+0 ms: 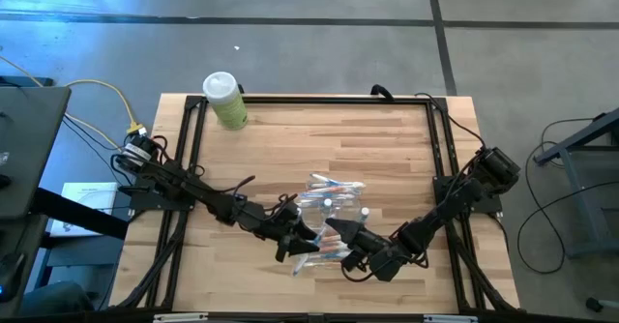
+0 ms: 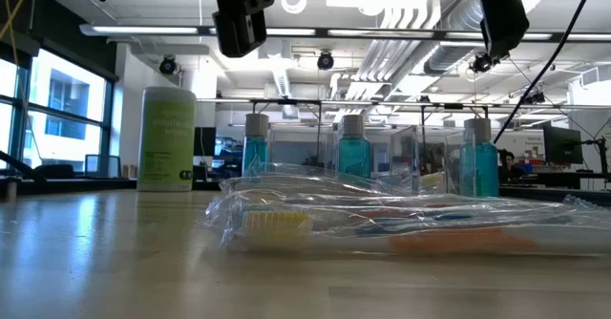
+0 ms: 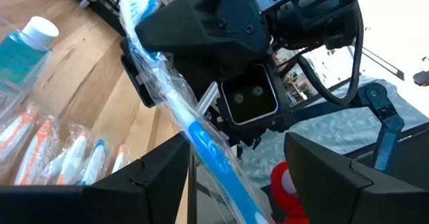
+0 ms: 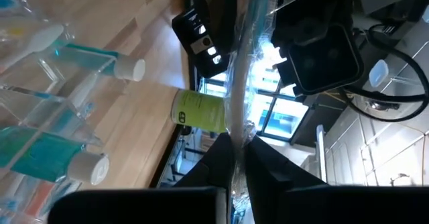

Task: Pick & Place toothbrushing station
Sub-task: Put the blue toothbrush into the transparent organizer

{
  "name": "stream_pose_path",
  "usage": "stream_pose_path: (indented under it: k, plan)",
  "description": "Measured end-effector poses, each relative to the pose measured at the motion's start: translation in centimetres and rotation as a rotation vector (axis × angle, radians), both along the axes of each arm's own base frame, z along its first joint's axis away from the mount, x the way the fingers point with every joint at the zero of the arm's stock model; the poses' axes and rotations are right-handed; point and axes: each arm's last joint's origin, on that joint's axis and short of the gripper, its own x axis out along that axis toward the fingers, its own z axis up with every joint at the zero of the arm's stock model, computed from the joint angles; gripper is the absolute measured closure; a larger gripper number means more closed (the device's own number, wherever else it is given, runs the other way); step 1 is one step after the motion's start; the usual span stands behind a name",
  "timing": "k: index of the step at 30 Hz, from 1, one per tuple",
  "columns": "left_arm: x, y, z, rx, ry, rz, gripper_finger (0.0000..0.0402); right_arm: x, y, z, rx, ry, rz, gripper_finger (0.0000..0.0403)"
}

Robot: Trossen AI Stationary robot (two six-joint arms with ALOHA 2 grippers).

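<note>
My right gripper [image 4: 236, 158] is shut on a blue toothbrush in a clear wrapper [image 4: 242, 70], held above the table near its front middle. My left gripper [image 3: 234, 184] faces it and is open. The toothbrush's handle [image 3: 201, 140] runs between its two fingers; I cannot tell whether they touch it. Behind both grippers, a clear holder [image 1: 334, 205] with small teal white-capped bottles [image 2: 351, 157] stands on the table. A clear packet of more toothbrushes [image 2: 382, 225] lies flat in front of the holder. My right gripper pinches the wrapped toothbrush [image 4: 234, 127] between its two fingers. The bristle head [image 3: 134, 9] sticks out past the fingers on one side, and the handle reaches over to my left gripper. The toothbrush is lifted clear of the table.
A pale green bottle with a white cap [image 1: 224, 101] stands at the table's far left corner. A black frame [image 1: 193, 120] runs along the table's edges. Bare wood lies between the bottle and the holder.
</note>
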Motion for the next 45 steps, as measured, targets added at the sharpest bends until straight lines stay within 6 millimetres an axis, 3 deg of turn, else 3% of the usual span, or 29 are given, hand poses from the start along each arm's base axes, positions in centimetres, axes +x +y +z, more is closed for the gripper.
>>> stream_pose_path:
  k: [12,27,31,35,45]
  plan:
    - [0.1,0.2,-0.2,-0.002,0.021,0.012,0.0208,0.0,0.0,0.0,0.005,-0.002,0.007,0.0381]
    - [0.1,0.3,-0.5,0.020,0.047,0.014,0.0349,0.0,0.2,0.0,0.017,0.003,0.043,0.0380]
    - [0.1,0.2,-0.6,0.025,0.056,0.010,0.0365,-0.1,0.5,0.1,0.024,-0.002,0.058,0.0376]
    - [0.1,0.2,-0.6,0.044,0.053,0.010,0.0368,-0.4,1.0,0.4,0.072,-0.044,0.069,0.0343]
    - [0.1,0.3,-0.3,0.084,0.020,0.023,0.0372,-2.4,3.5,0.9,0.158,-0.141,0.067,0.0215]
